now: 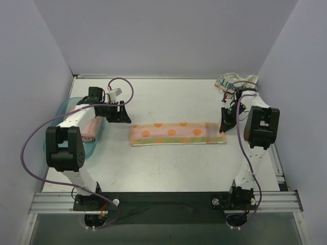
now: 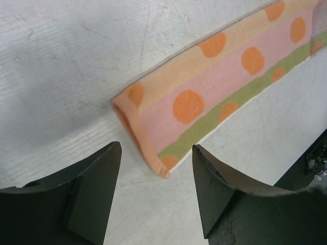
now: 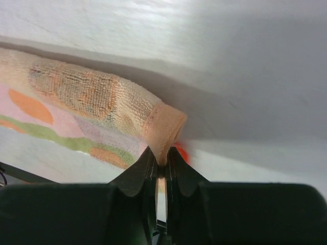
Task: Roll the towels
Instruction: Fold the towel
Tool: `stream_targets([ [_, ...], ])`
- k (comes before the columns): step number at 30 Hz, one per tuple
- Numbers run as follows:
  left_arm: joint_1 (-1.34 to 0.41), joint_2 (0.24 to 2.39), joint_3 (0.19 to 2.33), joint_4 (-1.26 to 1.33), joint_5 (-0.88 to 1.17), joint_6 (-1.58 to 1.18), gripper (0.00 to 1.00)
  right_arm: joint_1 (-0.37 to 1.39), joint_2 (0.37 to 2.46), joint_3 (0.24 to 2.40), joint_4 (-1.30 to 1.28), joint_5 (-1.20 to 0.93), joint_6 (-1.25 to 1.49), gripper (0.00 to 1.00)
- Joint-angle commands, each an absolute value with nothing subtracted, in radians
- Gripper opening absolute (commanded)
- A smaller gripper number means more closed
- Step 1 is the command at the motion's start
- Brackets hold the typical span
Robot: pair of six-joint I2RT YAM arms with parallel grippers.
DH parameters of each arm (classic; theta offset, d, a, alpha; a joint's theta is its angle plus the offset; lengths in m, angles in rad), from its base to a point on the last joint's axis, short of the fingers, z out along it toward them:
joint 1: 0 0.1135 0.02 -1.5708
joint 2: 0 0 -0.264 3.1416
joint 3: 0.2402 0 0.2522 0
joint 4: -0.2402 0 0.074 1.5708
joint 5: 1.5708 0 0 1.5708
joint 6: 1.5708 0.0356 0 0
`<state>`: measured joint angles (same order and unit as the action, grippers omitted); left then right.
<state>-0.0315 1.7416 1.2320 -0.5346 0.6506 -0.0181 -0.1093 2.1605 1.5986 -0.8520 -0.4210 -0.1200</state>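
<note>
- Broadly, the white table (image 1: pixel 168 97) carries everything, with my two arms reaching out over it from the near edge.
- The striped towel (image 1: pixel 177 133) lies flat near the middle as a long, narrow folded band running left to right, with orange dots along its pink, yellow and green stripes.
- A teal tray (image 1: pixel 61 109) sits at the left edge, partly hidden behind my left arm.
- The whitish towel (image 1: pixel 236 80) with teal lettering is crumpled in the far right corner, well apart from the striped one.
- The pink towel (image 1: pixel 92 127) lies as a roll at the tray's right side, under my left forearm.
- My right gripper (image 3: pixel 159 163) is pressed together on the right end of the striped towel (image 3: pixel 76 97), pinching its folded edge, which is lifted slightly off the table.
- My left gripper (image 2: pixel 156 153) is spread wide, fingers apart, just above the left end of the striped towel (image 2: pixel 204 97) without touching it.
</note>
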Motion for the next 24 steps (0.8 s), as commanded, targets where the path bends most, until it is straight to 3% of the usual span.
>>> stream_targets([
  [1, -0.06, 1.672, 1.195, -0.529, 0.703, 0.026, 0.68, -0.167, 2.034, 1.676, -0.995, -0.356, -0.204, 0.0],
  [8, -0.158, 1.69, 1.17, -0.517, 0.698, 0.052, 0.67, -0.109, 2.0, 1.807, -1.115, -0.423, -0.215, 0.0],
  [16, -0.248, 1.795, 1.193, -0.371, 0.716, -0.05, 0.43, 0.07, 2.042, 1.859, -1.115, -0.491, -0.115, 0.0],
  [24, -0.25, 1.954, 1.207, -0.362, 0.698, -0.078, 0.31, 0.202, 2.155, 1.988, -1.106, -0.546, -0.046, 0.0],
])
